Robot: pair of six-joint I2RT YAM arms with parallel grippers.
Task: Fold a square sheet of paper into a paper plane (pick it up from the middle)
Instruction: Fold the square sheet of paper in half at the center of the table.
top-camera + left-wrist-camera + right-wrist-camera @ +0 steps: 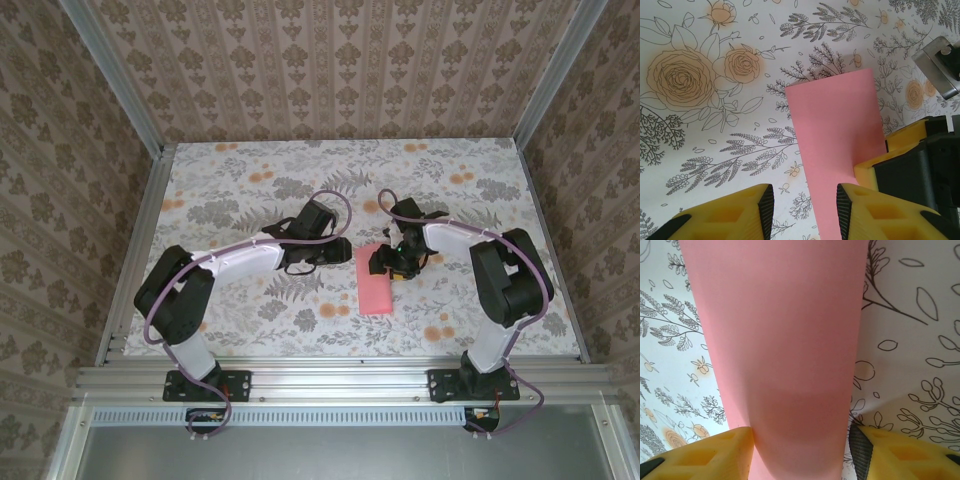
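From above and behind, the left arm rises from its base, bends at a raised elbow and reaches its forearm rightward, so the left gripper (338,250) sits near mid-table. The right arm mirrors it, its forearm reaching leftward, and the right gripper (383,263) hangs over the far end of the salmon-pink paper sheet (376,293). The sheet is folded to a long rectangle and lies flat between the two grippers. Its long axis runs from the near edge toward the far wall. The grey-and-orange flower-printed table (300,170) is bounded by an aluminium frame (330,372) and brown patterned wallpaper walls (330,70).

On the left wrist camera, the left gripper (805,210) has its yellow fingers (735,212) well apart. The pink strip (835,120) runs up the frame from the gap, hugging one finger. The right gripper's yellow-and-black body meets the strip's side edge.

Over the right wrist, the right gripper (800,455) has its fingers (695,455) spread to either side of the strip (780,330). A sliver of table shows beside one pad. The strip runs lengthwise away from the camera.
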